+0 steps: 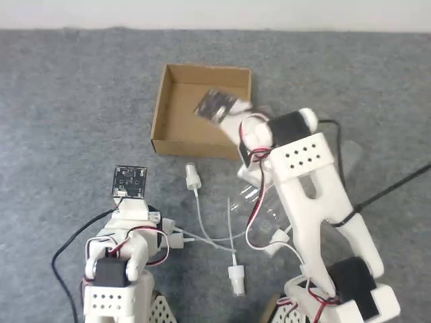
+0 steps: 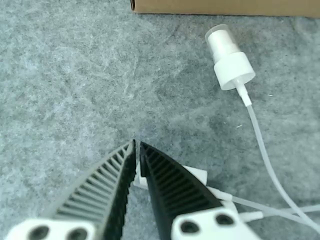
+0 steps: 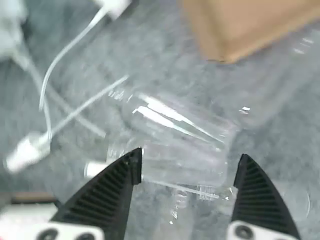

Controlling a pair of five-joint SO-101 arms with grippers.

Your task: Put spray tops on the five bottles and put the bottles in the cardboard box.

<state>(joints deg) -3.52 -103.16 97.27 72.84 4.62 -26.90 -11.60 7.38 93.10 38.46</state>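
Nearest the arm bases, a spray top (image 1: pixel 237 279) lies on the grey surface (image 1: pixel 67 101), its thin tube trailing away toward the box. The left hand (image 2: pixel 137 147) hangs low over the surface, its jaws pressed together on nothing. A second spray top (image 2: pixel 196 175) lies partly hidden beneath it. Farther out, the right hand (image 3: pixel 190 160) is partly open over a clear bottle (image 3: pixel 175 135) lying on its side; whether they touch cannot be told. From above, the right arm (image 1: pixel 310 195) covers much of that bottle. A third spray top (image 1: pixel 193 177) lies just in front of the cardboard box (image 1: pixel 161 108), whose near right corner the arm's wrist overhangs.
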